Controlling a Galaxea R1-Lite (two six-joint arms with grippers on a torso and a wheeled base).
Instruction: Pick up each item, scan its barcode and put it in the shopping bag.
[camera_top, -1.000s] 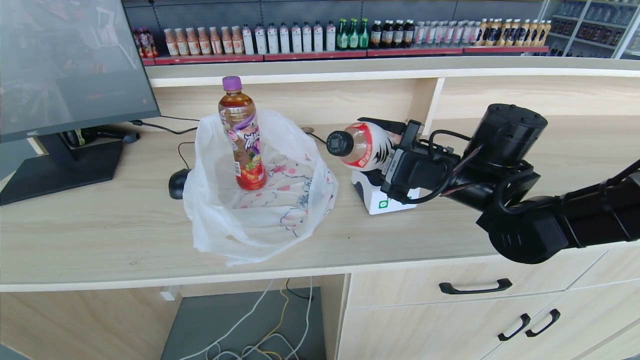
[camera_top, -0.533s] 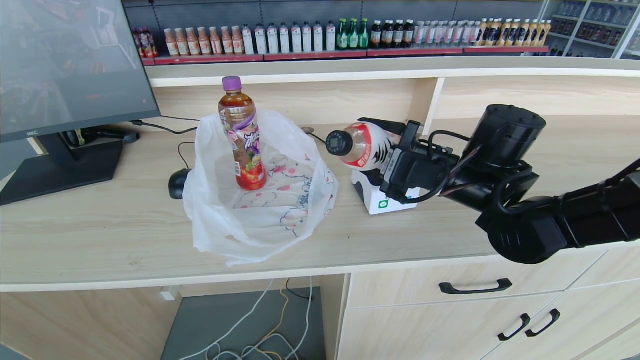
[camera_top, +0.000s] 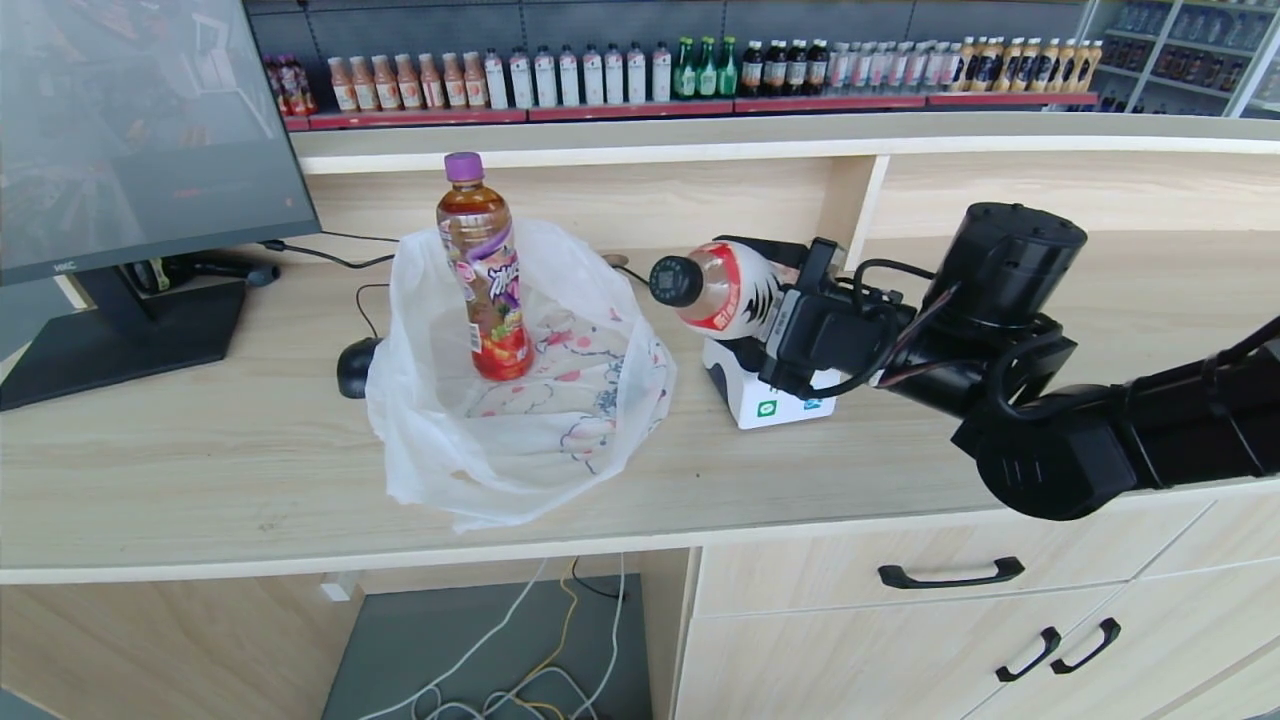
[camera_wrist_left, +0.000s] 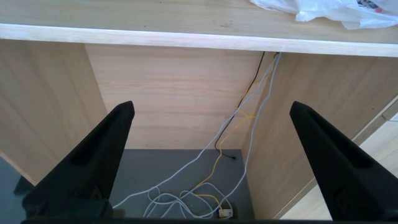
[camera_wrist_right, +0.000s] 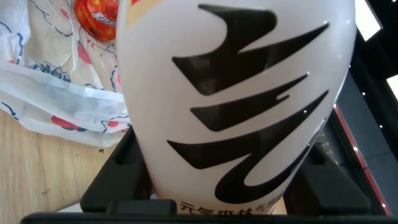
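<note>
The right claw is closed around the fat middle of a bottle. The bottle lies on its side in the air, cap toward the bag, just above the small white scanner on the desk. It looks smooth and round, so it may slip or turn. The middle is the best place to hold it. The bag is soft and floppy, and a tea bottle stands in it. The left claw is wide open and holds nothing.

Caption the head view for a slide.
Right gripper holds a white bottle sideways above the scanner, beside the shopping bag.
</note>
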